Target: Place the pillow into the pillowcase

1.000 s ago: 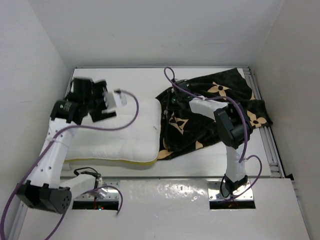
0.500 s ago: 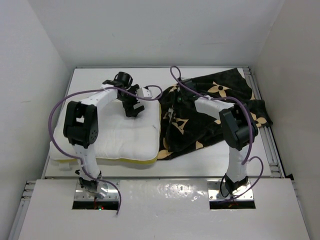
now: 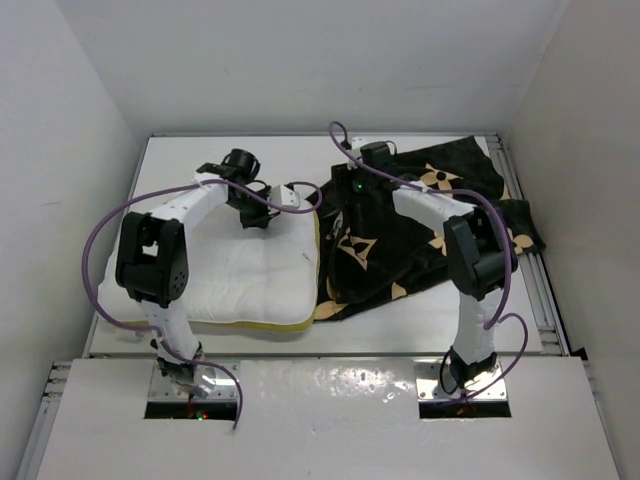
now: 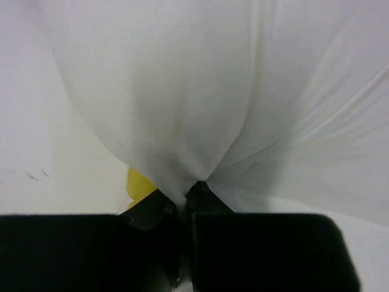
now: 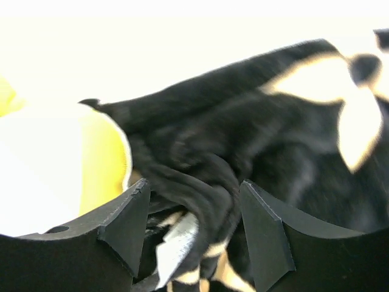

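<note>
The left gripper (image 4: 185, 205) pinches the far edge of the pillow (image 3: 250, 280); the pillowcase (image 3: 420, 230) lies just rightward, the right gripper (image 5: 193, 213) gaping around its fold

White pillow (image 3: 250, 275) beside crumpled black pillowcase (image 3: 430, 240)

A white bench (image 3: 175, 155) is enclosed by plain white walls (image 3: 300, 60) at its left, far and right edges. A metal rail (image 3: 541, 290) is fitted along the right edge. A glossy white panel (image 3: 330, 400) is set along the near edge, and two rectangular cut-outs (image 3: 498, 406) showing metal plate are let into it. Faint dark marks (image 4: 36, 174) are noted on the bench surface in the left wrist view.
</note>
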`<state>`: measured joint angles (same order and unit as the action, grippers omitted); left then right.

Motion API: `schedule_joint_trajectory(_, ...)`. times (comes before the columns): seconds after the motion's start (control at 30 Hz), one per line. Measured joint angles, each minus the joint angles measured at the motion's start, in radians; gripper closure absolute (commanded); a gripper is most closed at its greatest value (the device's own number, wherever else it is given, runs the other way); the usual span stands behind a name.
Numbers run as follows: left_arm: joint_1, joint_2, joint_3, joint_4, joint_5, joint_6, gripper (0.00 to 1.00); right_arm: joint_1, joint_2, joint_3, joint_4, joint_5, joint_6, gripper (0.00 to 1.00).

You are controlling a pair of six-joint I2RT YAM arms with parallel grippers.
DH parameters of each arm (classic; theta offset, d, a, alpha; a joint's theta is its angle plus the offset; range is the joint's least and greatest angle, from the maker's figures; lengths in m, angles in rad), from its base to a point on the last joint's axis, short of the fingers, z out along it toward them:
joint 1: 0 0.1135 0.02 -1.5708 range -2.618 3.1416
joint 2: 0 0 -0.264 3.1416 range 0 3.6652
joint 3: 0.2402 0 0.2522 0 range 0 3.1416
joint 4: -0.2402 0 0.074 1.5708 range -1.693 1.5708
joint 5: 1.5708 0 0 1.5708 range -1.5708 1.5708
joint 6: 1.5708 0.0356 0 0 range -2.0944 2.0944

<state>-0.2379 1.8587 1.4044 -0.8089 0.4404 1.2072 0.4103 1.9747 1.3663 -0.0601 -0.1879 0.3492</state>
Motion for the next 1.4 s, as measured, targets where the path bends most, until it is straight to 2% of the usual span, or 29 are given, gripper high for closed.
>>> schedule_joint_trajectory(0.17,0.016,-0.112,-0.047,-0.069,-0.014,0.043,1.00,0.032,0.011,0.032,-0.002,-0.113,-0.143,0.40)
schedule_joint_trajectory(0.3,0.016,-0.154,-0.097,-0.121,-0.045,0.053,1.00,0.039,0.079,0.124,-0.045,-0.153,-0.200,0.39)
schedule_joint_trajectory(0.47,0.017,-0.153,-0.109,-0.132,-0.048,0.047,1.00,0.031,0.140,0.141,-0.115,-0.218,-0.269,0.45)
schedule_joint_trajectory(0.6,0.017,-0.153,-0.108,-0.126,-0.048,0.021,1.00,0.044,0.146,0.094,-0.129,-0.232,-0.298,0.50)
schedule_joint_trajectory(0.63,0.017,-0.153,-0.108,-0.125,-0.048,0.011,1.00,0.051,0.148,0.086,-0.131,-0.231,-0.301,0.53)
schedule_joint_trajectory(0.67,0.016,-0.153,-0.105,-0.125,-0.048,0.000,1.00,0.056,0.153,0.085,-0.134,-0.228,-0.301,0.66)
schedule_joint_trajectory(0.73,0.009,-0.151,-0.098,-0.125,-0.048,-0.023,1.00,0.064,0.161,0.089,-0.129,-0.211,-0.294,0.86)
schedule_joint_trajectory(0.77,0.006,-0.150,-0.095,-0.125,-0.050,-0.033,1.00,0.070,0.169,0.095,-0.124,-0.198,-0.286,1.00)
schedule_joint_trajectory(0.9,-0.040,-0.140,-0.075,-0.127,-0.068,-0.070,1.00,0.078,0.180,0.104,-0.076,-0.156,-0.198,1.00)
schedule_joint_trajectory(1.0,-0.106,-0.133,-0.050,-0.129,-0.071,-0.093,1.00,0.077,0.155,0.077,0.038,-0.127,-0.097,1.00)
schedule_joint_trajectory(1.17,-0.167,-0.088,0.006,-0.117,-0.074,-0.165,1.00,0.077,-0.014,-0.043,0.204,-0.100,0.058,1.00)
schedule_joint_trajectory(1.4,-0.062,0.089,0.193,-0.031,-0.119,-0.493,1.00,0.106,-0.222,-0.190,0.286,-0.129,0.095,1.00)
